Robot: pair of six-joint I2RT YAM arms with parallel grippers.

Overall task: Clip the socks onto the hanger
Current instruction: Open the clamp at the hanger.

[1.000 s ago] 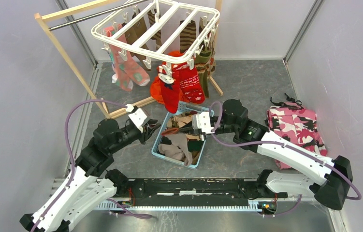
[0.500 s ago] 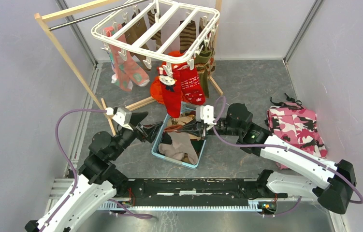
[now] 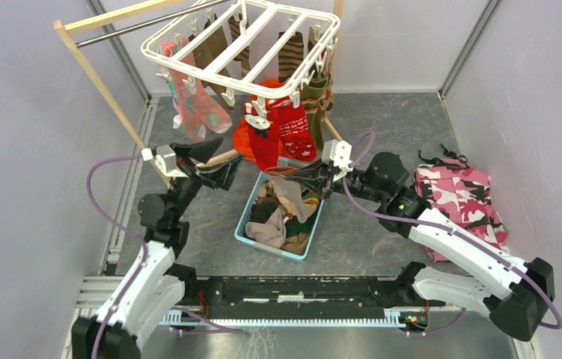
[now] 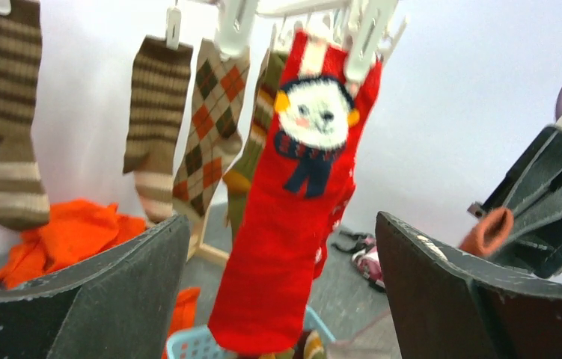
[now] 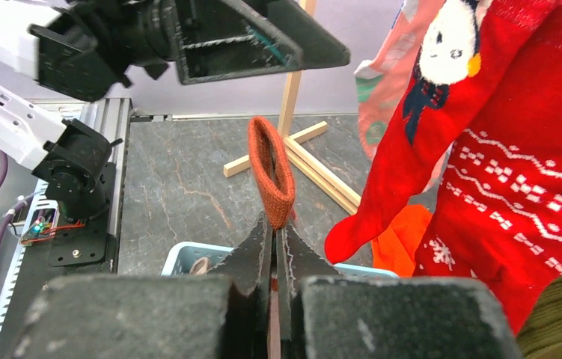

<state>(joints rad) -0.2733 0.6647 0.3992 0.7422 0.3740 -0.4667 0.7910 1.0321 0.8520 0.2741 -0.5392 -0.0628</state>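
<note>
— So, starting at the left of the overhead view, what is showing?

— The wooden rail stand (image 3: 102,78) is standing at the upper left, and the left gripper (image 3: 227,153) is hovering just right of it, in front of the hung socks. Its fingers (image 4: 90,299) are spreading wide and gripping nothing — its wrist camera is looking between them at a red snowman sock (image 4: 292,247).

— And the hanger?

— The hanger (image 3: 270,93) is hanging at top centre, its white frame tilting, with striped, argyle and red socks dangling from its clips.

— Below it?

— A light-blue basket (image 3: 292,254) is sitting on the grey floor at centre, holding a heap of brown, green and beige socks.

— Where is the sock being handled?

— The right gripper (image 3: 276,174) is reaching in from the right over the basket's far end, jaws pressing together and pinching the sock (image 5: 270,168) by its reddish-brown cuff. The cuff is sticking up above the fingertips; the pale body is trailing down into the basket. It is hanging just below the red socks, clear of every clip.

— Far right?

— A pink camouflage garment (image 3: 461,198) is lying on the floor there.
</note>
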